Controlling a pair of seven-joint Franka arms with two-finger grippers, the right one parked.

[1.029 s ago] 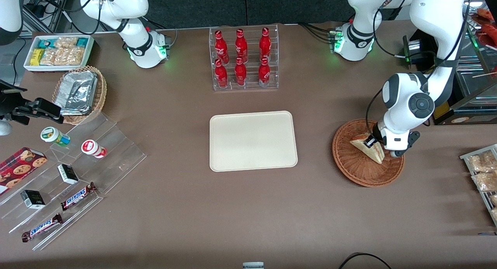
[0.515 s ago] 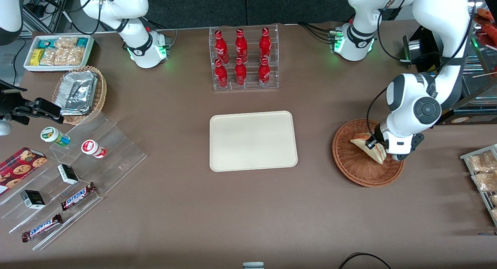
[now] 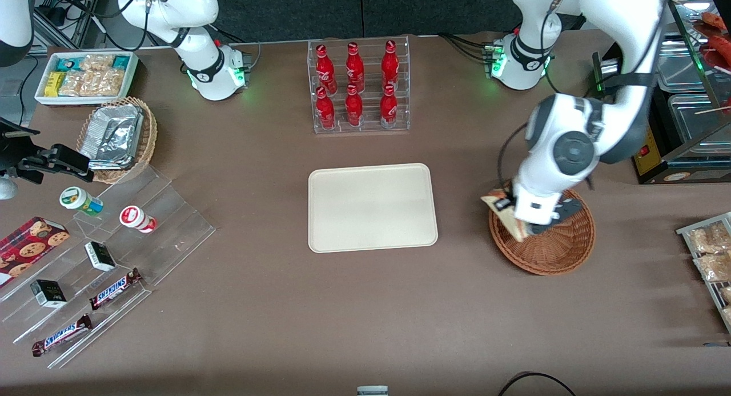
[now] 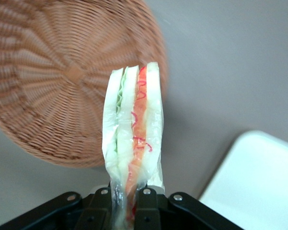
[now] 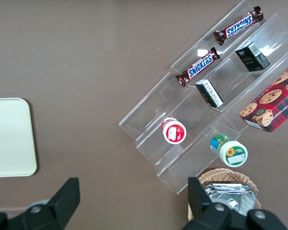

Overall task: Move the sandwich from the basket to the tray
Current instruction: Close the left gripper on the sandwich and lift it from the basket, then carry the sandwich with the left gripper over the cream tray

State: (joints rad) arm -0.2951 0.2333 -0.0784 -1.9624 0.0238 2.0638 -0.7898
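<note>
The gripper (image 3: 517,216) is clamped on the sandwich (image 3: 505,212), holding it in the air above the rim of the basket (image 3: 557,250) at the edge nearest the tray (image 3: 371,207). In the wrist view the two black fingers (image 4: 102,203) pinch the clear wrapper at one end of the sandwich (image 4: 133,139), whose cut edge shows white bread, a strip of green and an orange-red filling; the basket (image 4: 53,81) lies below it with nothing in it, and a corner of the tray (image 4: 259,187) shows nearby. The tray sits bare on the brown table (image 3: 365,316), well apart from the basket. Farther from the front camera than the tray stands a clear rack (image 3: 360,87) of six red bottles (image 3: 354,67) with white script too small to read. Toward the parked arm's end of the table, a clear stepped stand (image 5: 206,105) carries two bars marked SNICKERS (image 5: 198,66), two small dark boxes (image 5: 209,93), a red-lidded cup (image 5: 174,131) and a green-lidded cup (image 5: 229,149), with a red cookie box (image 5: 271,104) beside them. A lighter basket of foil packets (image 3: 117,136) and a white bin of snacks (image 3: 85,76) lie farther from the front camera than that stand.
</note>
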